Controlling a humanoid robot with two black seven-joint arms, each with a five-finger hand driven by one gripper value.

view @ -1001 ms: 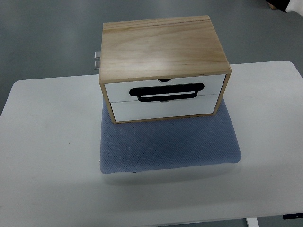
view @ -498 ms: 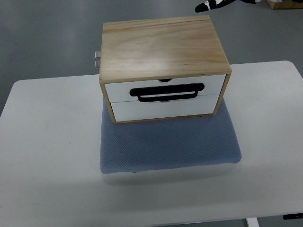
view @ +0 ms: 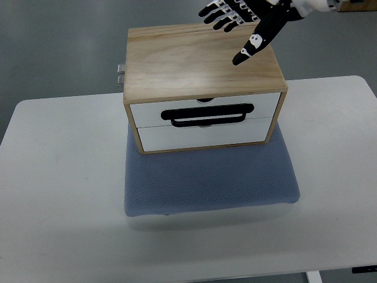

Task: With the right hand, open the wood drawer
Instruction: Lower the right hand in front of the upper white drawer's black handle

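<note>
The wood drawer point(view: 204, 111), white-fronted with a black handle point(view: 209, 114), sat closed; the right hand point(view: 250, 22) hovered spread, empty.

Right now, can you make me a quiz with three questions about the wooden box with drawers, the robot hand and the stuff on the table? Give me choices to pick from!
1. Where is the right hand?
A. over the back of the wood drawer box's top
B. on the black handle
C. flat on the table

2. What colour is the mat under the wood drawer box?
A. red
B. blue-grey
C. yellow

3. How are the two white drawers?
A. both pulled out
B. one taken out
C. both closed

Answers: 1 A, the hand shows at the top of the picture above the box's far edge, fingers spread, holding nothing. 2 B, the padded mat on the white table is blue-grey. 3 C, the upper drawer and lower drawer sit flush with the frame, and the black handle is untouched.
</note>
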